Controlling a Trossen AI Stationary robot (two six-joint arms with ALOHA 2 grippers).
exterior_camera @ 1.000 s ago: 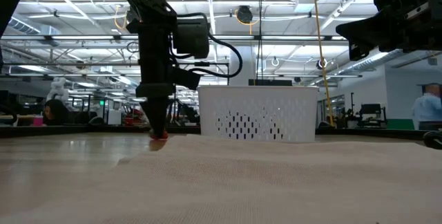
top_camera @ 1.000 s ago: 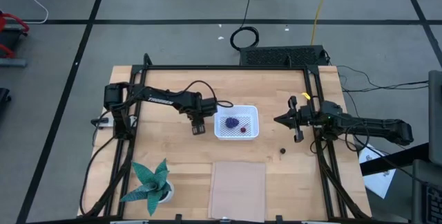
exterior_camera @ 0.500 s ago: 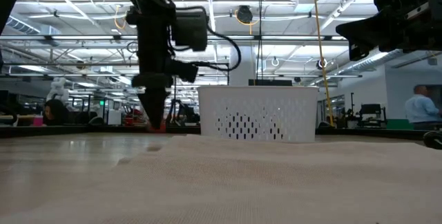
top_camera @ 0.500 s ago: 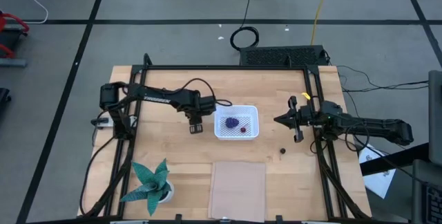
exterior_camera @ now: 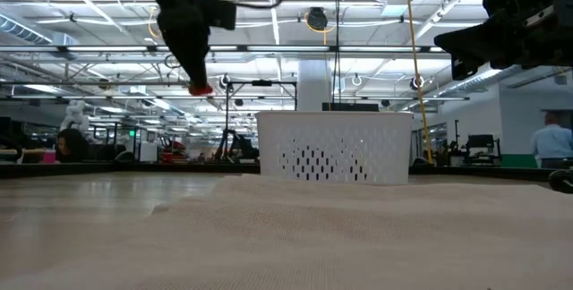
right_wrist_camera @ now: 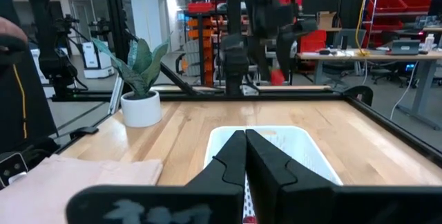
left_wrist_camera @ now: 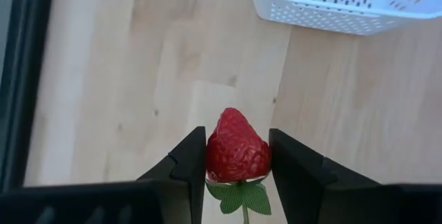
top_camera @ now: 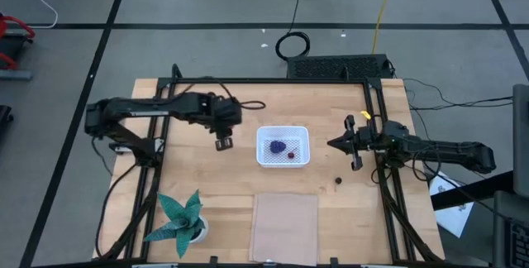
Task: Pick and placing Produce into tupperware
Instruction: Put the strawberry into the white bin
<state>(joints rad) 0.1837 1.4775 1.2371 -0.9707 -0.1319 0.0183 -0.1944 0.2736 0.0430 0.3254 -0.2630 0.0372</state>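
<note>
Red toy strawberry [left_wrist_camera: 237,146] sits clamped between the left gripper [top_camera: 222,142] fingers, raised above the wooden table [top_camera: 190,177] beside the white perforated plastic basket [top_camera: 283,146]. Right gripper [top_camera: 333,144] hovers closed and empty.

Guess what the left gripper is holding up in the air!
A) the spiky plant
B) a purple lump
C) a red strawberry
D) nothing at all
C: in the left wrist view a red strawberry with green leaves sits pinched in the left gripper, above the bare table.
</note>
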